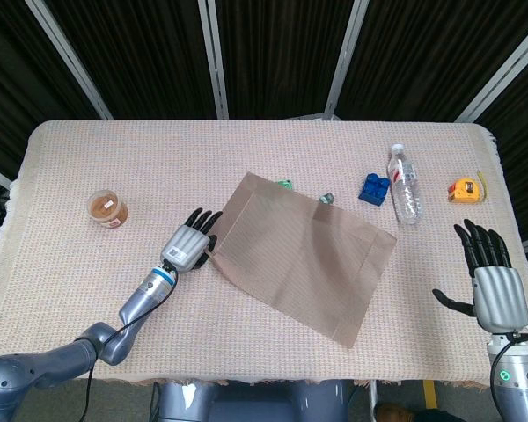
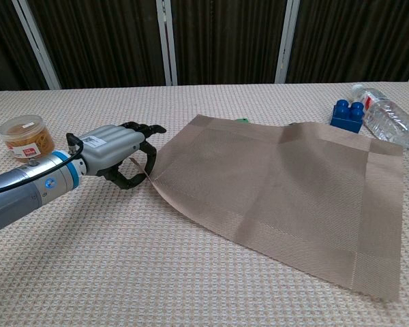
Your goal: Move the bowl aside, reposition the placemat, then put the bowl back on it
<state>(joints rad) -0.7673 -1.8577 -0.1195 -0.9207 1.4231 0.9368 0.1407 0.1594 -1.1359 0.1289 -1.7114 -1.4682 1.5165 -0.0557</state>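
Observation:
A brown woven placemat (image 1: 299, 255) lies at an angle in the middle of the table, and its far right part bulges a little (image 2: 279, 177). My left hand (image 1: 187, 244) is at the mat's left corner and pinches it between thumb and fingers (image 2: 116, 153), so that corner is raised off the cloth. My right hand (image 1: 491, 281) hovers at the table's right edge with fingers spread and nothing in it; the chest view does not show it. No bowl shows in either view.
A clear-lidded jar (image 1: 108, 209) (image 2: 27, 136) stands at the left. A blue brick (image 1: 373, 188) (image 2: 347, 114), a lying water bottle (image 1: 405, 185) (image 2: 388, 122) and a yellow tape measure (image 1: 465, 189) are at the back right. Small green (image 1: 284, 184) and grey (image 1: 329, 198) bits lie at the mat's far edge.

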